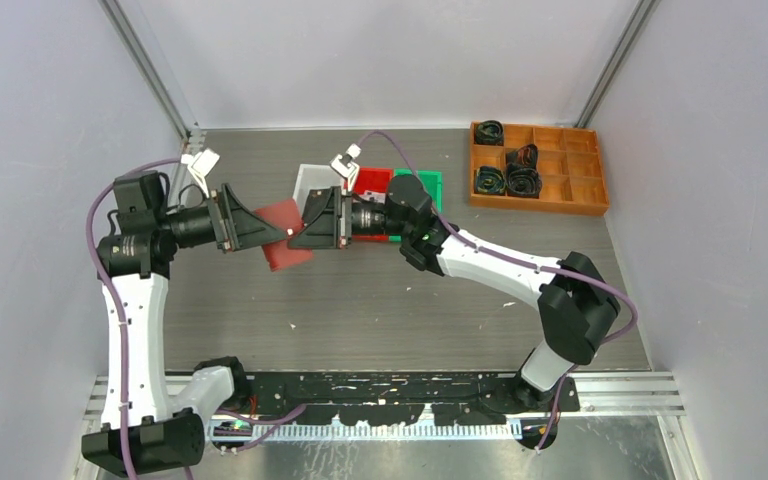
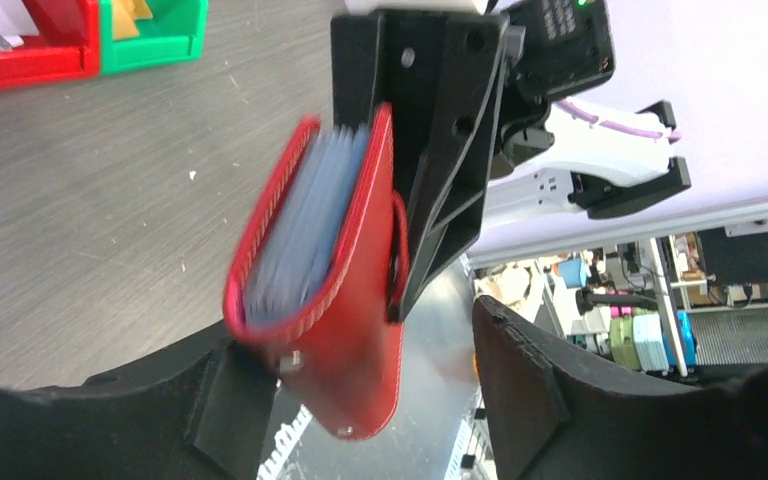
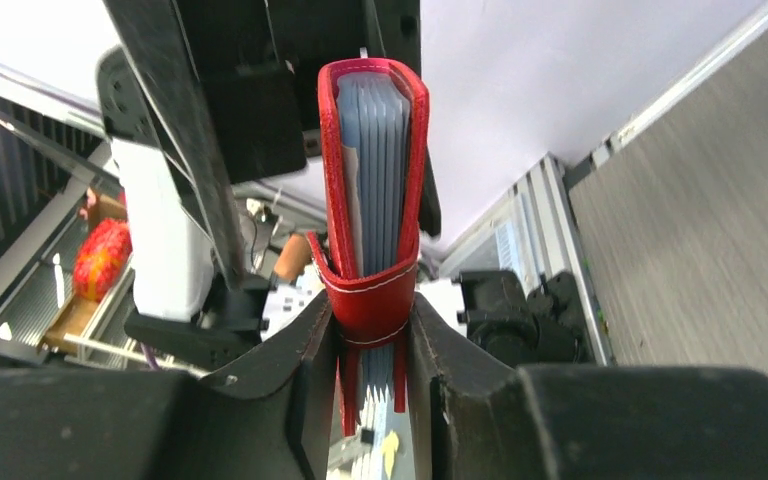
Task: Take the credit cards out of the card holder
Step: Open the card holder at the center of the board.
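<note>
The red card holder (image 1: pixel 282 238) hangs in the air between my two grippers, above the table's left part. My right gripper (image 3: pixel 375 350) is shut on its snap-tab end (image 3: pixel 372 300). Pale blue-grey sleeves and card edges (image 3: pixel 372 165) show inside its folded covers. In the left wrist view the holder (image 2: pixel 345 330) sits between my left gripper's (image 2: pixel 380 400) wide-apart jaws, resting against the left finger (image 2: pixel 225 400), clear of the right finger (image 2: pixel 530 390). The sleeves (image 2: pixel 305 225) are blurred there. No separate credit card can be made out in the holder.
A white bin (image 1: pixel 311 180), a red plastic bin (image 1: pixel 370 181) and a green bin (image 1: pixel 422 186) stand behind the right gripper. The red bin (image 2: pixel 30 55) holds pale cards, the green one (image 2: pixel 155 35) a gold card. A wooden divider tray (image 1: pixel 538 167) with black coils sits back right.
</note>
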Available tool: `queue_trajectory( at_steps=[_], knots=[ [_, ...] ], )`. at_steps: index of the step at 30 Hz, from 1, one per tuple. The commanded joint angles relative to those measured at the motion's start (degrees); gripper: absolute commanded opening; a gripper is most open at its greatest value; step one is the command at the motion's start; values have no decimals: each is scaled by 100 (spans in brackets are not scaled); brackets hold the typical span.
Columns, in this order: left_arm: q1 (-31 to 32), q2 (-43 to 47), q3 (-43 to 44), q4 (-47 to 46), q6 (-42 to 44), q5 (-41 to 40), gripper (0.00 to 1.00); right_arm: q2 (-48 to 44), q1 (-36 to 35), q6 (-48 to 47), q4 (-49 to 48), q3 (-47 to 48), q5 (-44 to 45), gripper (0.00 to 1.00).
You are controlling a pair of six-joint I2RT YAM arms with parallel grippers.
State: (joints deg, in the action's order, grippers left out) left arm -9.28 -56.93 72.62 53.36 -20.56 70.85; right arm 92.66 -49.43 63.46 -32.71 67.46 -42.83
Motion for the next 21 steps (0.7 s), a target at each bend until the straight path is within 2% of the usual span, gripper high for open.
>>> queue_trajectory(
  at_steps=[1, 9, 13, 21],
  knots=[
    [14, 246, -204, -80, -167, 479, 64, -273, 92, 261, -1022, 164, 725, 15],
    [17, 341, -396, -66, -203, 519, 44, -158, 91, 446, -1308, 179, 1039, 15],
    [16, 306, -290, -172, -216, 277, 34, -159, 62, 406, -1236, 180, 1023, 15],
    [14, 255, -328, -592, -567, 240, 43, -170, -64, 202, -992, 213, 1016, 19]
  ],
)
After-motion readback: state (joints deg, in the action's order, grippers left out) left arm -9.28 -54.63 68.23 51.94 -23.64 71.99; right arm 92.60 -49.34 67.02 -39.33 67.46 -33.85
